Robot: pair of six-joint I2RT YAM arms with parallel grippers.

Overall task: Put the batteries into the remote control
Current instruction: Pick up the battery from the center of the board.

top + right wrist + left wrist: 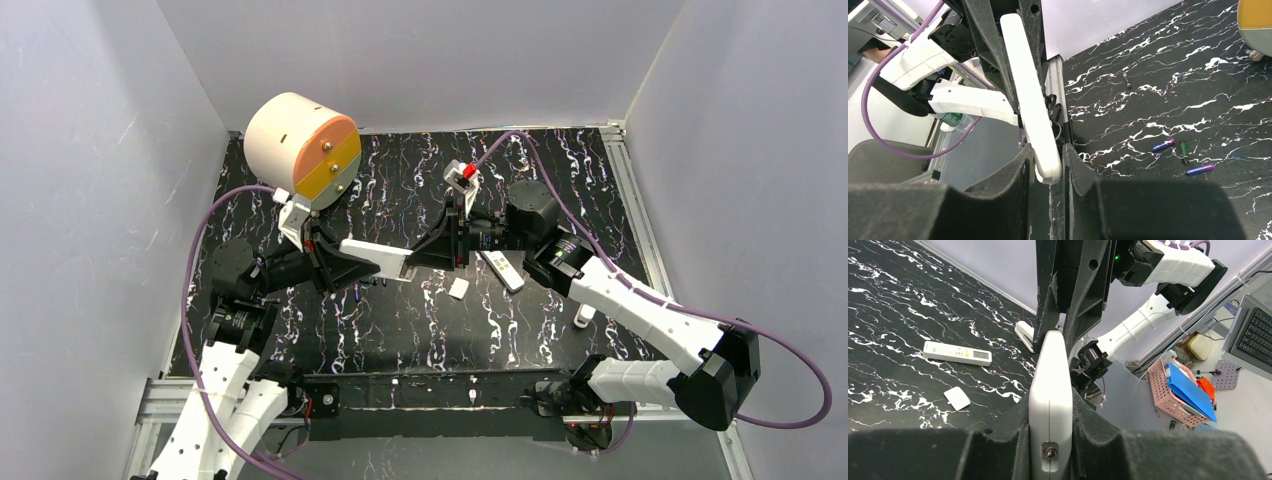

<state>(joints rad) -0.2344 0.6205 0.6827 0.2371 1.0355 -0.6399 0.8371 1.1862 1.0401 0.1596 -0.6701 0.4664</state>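
The step in hand looks like a two-arm hold, or the start of one, of the remote control before any cell goes in. The left claw is clamped on one end of the remote control and holds it up off the surface. The right claw has a finger on each side of its other end, very close. A thin dark gap beside the casing leaves me unable to tell whether that claw has bitten or merely flanks it. The batteries lie loose on the surface, well apart from the remote control and below it: two purple ones and a dark green one in a small cluster, none yet touched. My judgement is that the next move calls for one claw to carry the remote control alone, so the other can go down for a battery. It also needs the compartment side turned to where a battery can reach it. Only the right wrist camera shows the batteries clearly; in the overhead view they are specks near the remote control. The left wrist camera and the overhead view show, beyond the remote control on the surface, a second remote with a small white plate near it, probably a battery cover. The overhead view alone shows both arms meeting on the remote control from opposite ends, with a cream and orange drum behind it. No view shows whether the compartment is open.
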